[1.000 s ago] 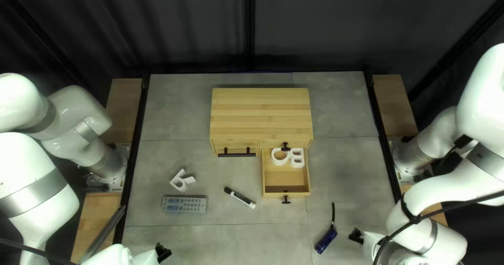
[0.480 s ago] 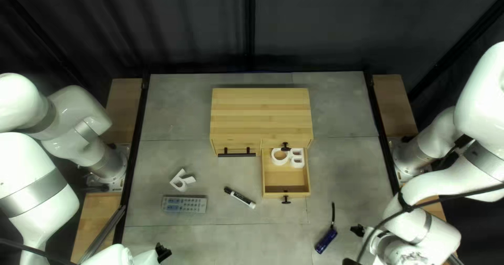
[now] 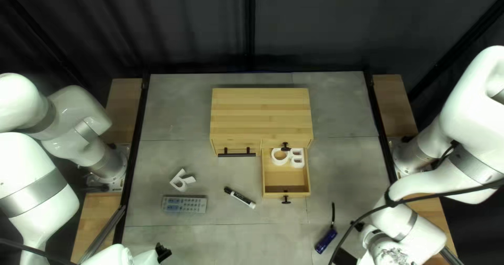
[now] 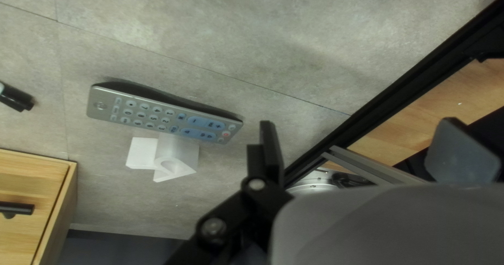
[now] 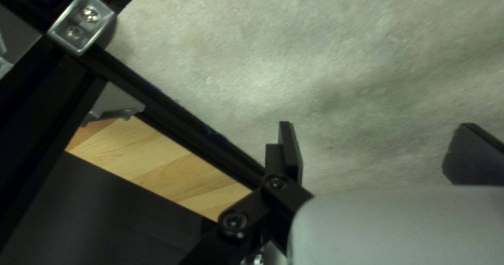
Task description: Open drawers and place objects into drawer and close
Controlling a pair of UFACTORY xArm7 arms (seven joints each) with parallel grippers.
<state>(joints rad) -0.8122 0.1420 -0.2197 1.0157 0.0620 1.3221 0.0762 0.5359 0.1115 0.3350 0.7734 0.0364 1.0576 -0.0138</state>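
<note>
My left gripper (image 3: 163,252) is open at the near edge, and in its wrist view the gripper (image 4: 365,147) has nothing between its fingers. My right gripper (image 3: 349,242), partly behind a cable, stands beside a dark blue object with a black strap (image 3: 326,240); in its wrist view the gripper (image 5: 379,150) is open and empty over the table. The wooden cabinet (image 3: 261,115) has its right drawer (image 3: 286,179) pulled out, holding a white ring (image 3: 279,157) and a white B-shaped piece (image 3: 297,158). A marker (image 3: 240,197), a remote (image 3: 184,204) and a white R-shaped piece (image 3: 181,181) lie on the table.
The cabinet's left drawer (image 3: 236,147) is shut, with a black bar handle (image 3: 236,154). Black rails (image 3: 386,154) border the table (image 3: 346,181). The right arm's black cable (image 3: 420,198) hangs across its forearm and gripper.
My right arm's forearm and wrist have shifted toward the left of the top left view and turned, exposing more of the gripper. The left arm and the objects have stayed put.
</note>
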